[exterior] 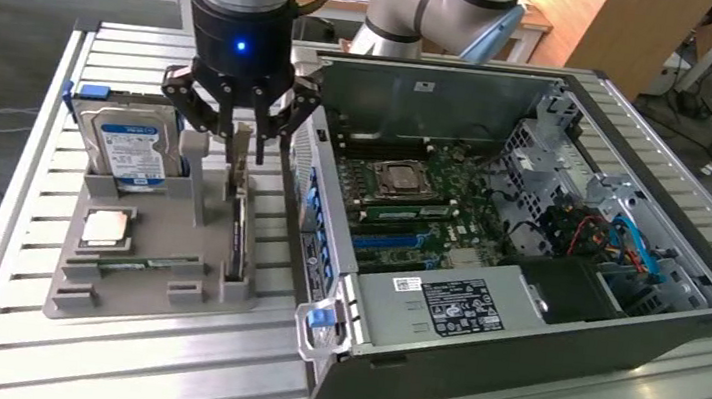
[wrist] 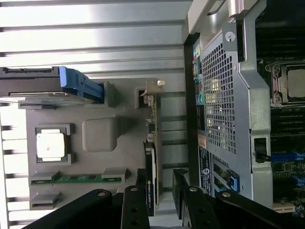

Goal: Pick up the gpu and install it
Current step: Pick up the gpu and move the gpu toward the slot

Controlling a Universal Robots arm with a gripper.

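Dark gpu point(exterior: 239, 237), upright in the tray point(exterior: 145, 226), is straddled by the gripper point(exterior: 241, 136), jaws apart; a centred, square clamp is advised.

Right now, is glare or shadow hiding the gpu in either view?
Exterior view: glare streaks the table slats nearest the camera, but the gpu reads clearly as a dark edge in the grey tray under the gripper. Wrist view: the table slats are washed out white, while the gpu is evenly lit inside the open gripper.
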